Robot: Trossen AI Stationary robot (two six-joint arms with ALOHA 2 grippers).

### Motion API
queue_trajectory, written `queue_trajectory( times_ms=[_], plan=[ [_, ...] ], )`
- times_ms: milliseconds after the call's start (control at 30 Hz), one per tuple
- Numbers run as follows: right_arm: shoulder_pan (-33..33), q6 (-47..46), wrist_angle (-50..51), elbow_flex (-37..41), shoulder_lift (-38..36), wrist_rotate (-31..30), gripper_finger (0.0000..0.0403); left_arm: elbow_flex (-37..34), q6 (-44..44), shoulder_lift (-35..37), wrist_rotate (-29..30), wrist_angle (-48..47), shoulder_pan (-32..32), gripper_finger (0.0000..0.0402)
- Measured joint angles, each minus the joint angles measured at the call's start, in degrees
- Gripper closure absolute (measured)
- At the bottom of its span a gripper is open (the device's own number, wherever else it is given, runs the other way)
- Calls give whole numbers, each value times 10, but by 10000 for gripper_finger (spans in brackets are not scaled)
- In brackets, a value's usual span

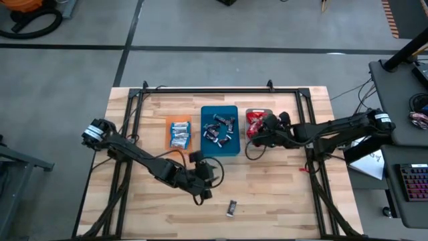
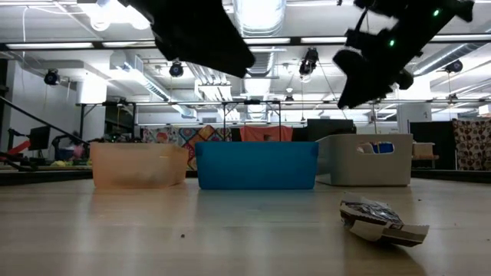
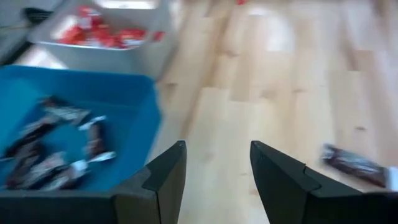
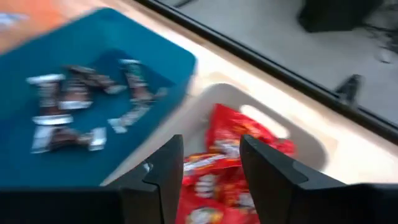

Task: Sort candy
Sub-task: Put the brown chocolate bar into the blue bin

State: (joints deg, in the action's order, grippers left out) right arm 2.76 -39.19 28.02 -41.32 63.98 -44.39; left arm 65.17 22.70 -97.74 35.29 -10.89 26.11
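Near the wooden table's front edge, one dark brown-and-silver wrapped candy (image 1: 231, 208) lay alone, long axis pointing front to back. The left gripper (image 1: 208, 175), fingers apart and empty, hovered nearest, just behind and left of it. The right gripper (image 1: 262, 127) hung open over the grey tray (image 1: 258, 111) of red candies (image 4: 233, 158).

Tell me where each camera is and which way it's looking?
High view: above the table, looking straight down; both arms show, with the left gripper and right gripper.
Low view: at tabletop height, looking level across at the orange tray, teal tray and grey tray; the arms hang in from above.
Left wrist view: past its own open fingers at the wood.
Right wrist view: past its open fingers down on the red candies.
Shared: the loose dark candy shows in the high, low and left wrist views.
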Motion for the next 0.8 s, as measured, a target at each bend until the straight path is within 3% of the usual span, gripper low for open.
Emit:
queue_trajectory(
  times_ms=[300,467,567,800],
  plan=[
    [159,0,-5,-21,-26,10,257,0,-59,-89,-20,161,31,238],
    [245,-17,-30,-23,-16,10,257,-1,-79,-135,-33,237,36,217],
    [284,-22,-60,-23,-5,10,257,-1,-86,-163,-37,278,36,196],
    [341,-31,-103,-23,18,11,257,19,-101,-240,-107,370,35,169]
  ],
)
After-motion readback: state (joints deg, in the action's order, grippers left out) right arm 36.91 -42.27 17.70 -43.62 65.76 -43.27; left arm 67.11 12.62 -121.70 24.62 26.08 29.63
